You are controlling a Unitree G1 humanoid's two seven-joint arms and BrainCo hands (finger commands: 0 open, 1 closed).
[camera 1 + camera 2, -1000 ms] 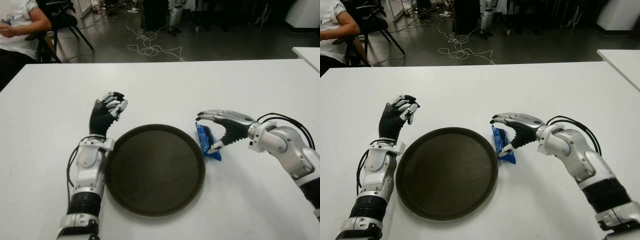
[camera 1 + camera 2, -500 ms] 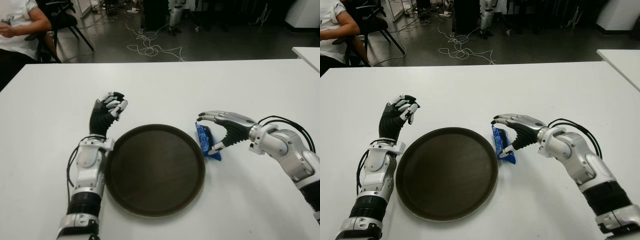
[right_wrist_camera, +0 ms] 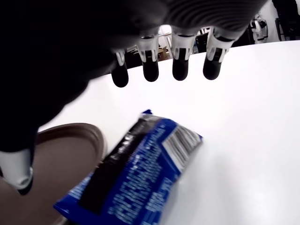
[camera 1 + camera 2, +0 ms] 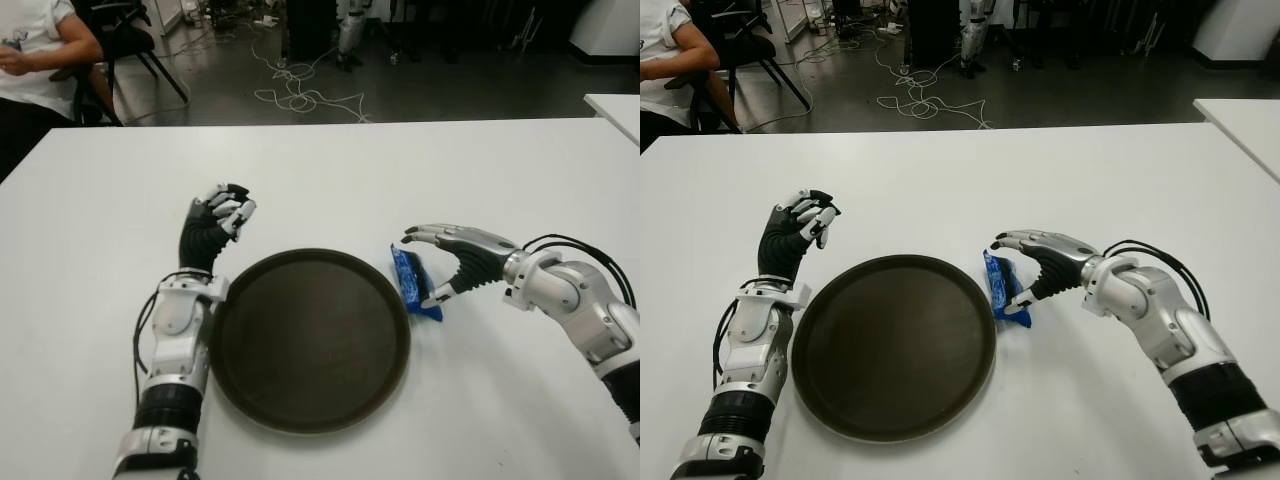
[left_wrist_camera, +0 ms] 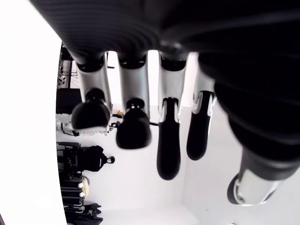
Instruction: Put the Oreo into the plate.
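Observation:
A blue Oreo pack (image 4: 413,283) lies on the white table (image 4: 330,180), touching the right rim of the round dark brown plate (image 4: 310,340), which has nothing in it. My right hand (image 4: 422,268) hovers open around the pack from its right side. Its fingers (image 3: 180,65) arch above the pack (image 3: 136,178) and the thumb (image 4: 434,296) sits by the pack's near end; no grasp shows. My left hand (image 4: 222,212) stands upright just left of the plate's far rim, its fingers (image 5: 133,126) curled on nothing.
A person (image 4: 35,50) sits on a chair beyond the table's far left corner. Cables (image 4: 300,95) lie on the floor behind the table. The corner of another white table (image 4: 615,105) shows at the right edge.
My right hand has drifted slightly to the right, away from the plate, still open. The Oreo pack and my left hand have stayed put.

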